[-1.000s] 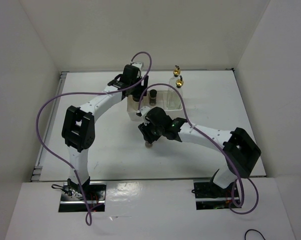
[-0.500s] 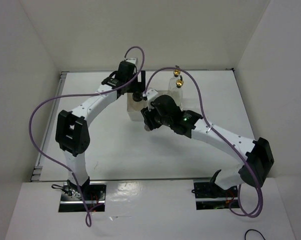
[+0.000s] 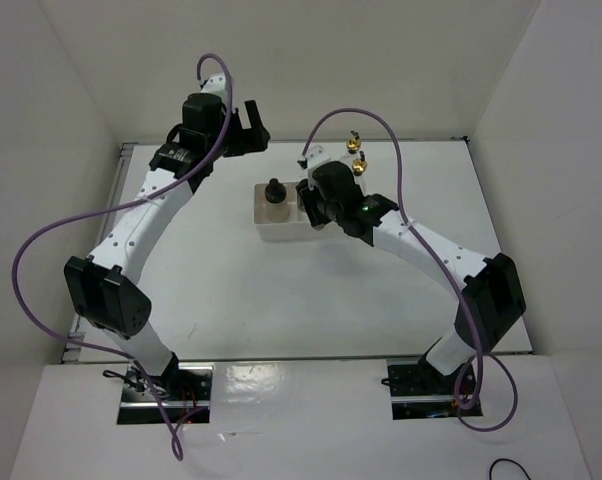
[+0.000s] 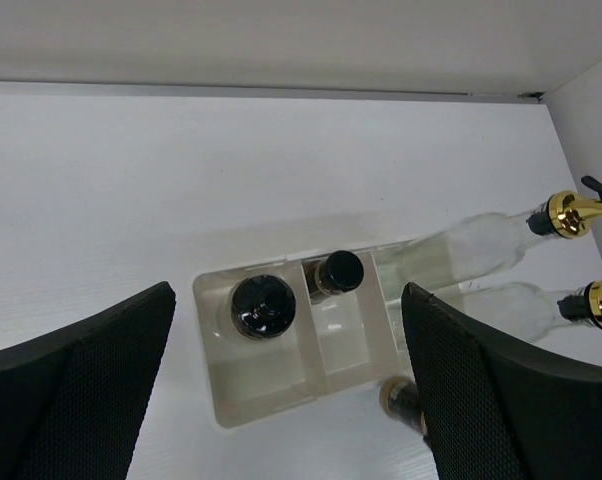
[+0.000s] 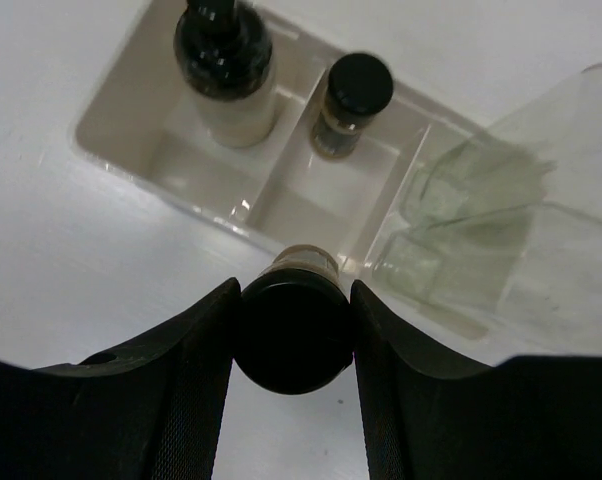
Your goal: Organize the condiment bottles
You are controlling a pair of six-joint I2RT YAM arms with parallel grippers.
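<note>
Black-capped round jar (image 5: 293, 345) sits between mesh-textured pads (image 5: 196, 390) of the right hand (image 5: 294, 312).

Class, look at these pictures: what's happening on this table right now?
A tray is being loaded. The right tool is shut on a small dark jar just outside the tray. The left tool hangs open above, empty. Inside, a whitish jar sits in one end compartment, a second dark jar in the middle, and two glass bottles at the other end.
</note>
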